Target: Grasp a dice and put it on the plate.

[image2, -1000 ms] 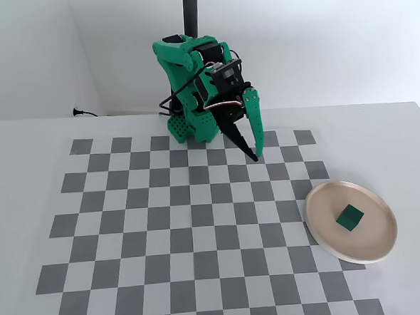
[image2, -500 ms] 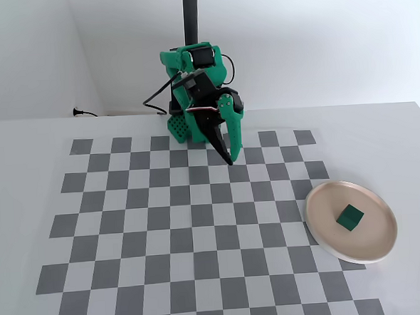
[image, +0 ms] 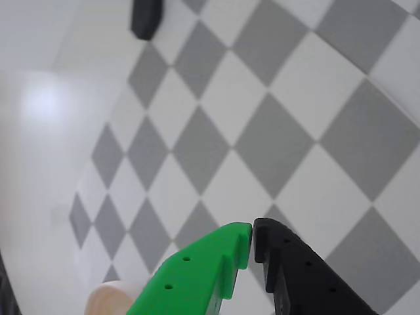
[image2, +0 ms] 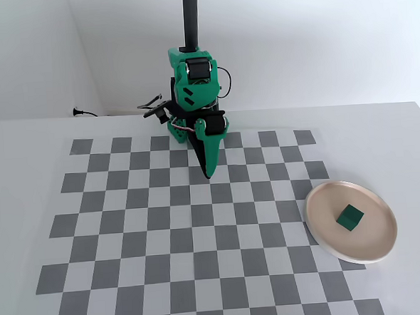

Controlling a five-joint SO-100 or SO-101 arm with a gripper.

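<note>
Your white table (image2: 25, 162) stands against a white wall, with a grey-and-white checkerboard (image2: 165, 239) laid across it. At the right edge of the board in the fixed view sits the plate (image2: 321, 229), the dice (image2: 350, 217) resting inside it. The gripper (image: 252, 231) hangs well apart near the arm's base, fingers clenched together, holding nothing.

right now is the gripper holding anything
Nothing. The gripper is shut and empty; the dice lies on the plate.
</note>
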